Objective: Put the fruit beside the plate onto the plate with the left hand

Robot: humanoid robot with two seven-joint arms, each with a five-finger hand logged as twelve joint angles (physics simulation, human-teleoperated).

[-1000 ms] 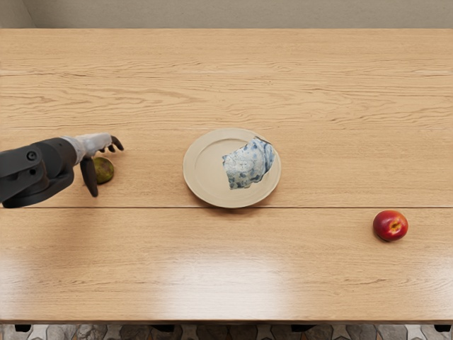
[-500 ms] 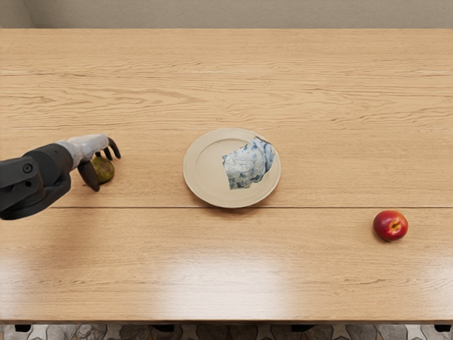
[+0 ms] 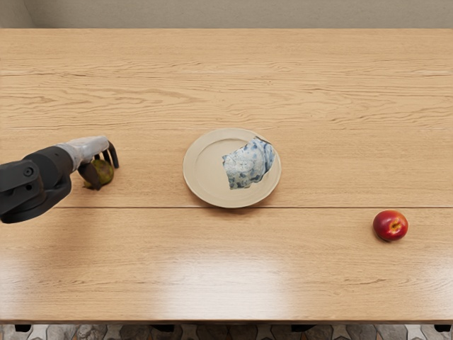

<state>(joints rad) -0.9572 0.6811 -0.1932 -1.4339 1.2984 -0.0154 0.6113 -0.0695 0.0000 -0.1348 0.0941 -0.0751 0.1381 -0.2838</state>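
- Here, at the far left, my left arm comes in from the edge, dark at the forearm and pale grey toward the wrist.
- My left hand [image 3: 92, 157] is clenched around the greenish fruit [image 3: 103, 172]: the dark fingers [image 3: 111, 152] curl over its top and far side, and the thumb crosses its near side.
- The greenish fruit sits low against the wooden table [image 3: 226, 71], well to the left of the plate [image 3: 202, 170] and not on it.
- The plate is round and cream, at the middle of the table. A crumpled blue-and-white mottled lump [image 3: 248, 163] lies on its right half and reaches the rim.
- Far to the right and nearer the front edge, a red fruit [image 3: 390, 225] lies alone, well apart from the plate.
- The table is light wood with long grain lines running left to right, and it has a soft sheen toward the front.
- Behind it runs a plain grey wall [image 3: 226, 13]; under the front edge a strip of patterned floor tiles [image 3: 78, 331] shows.
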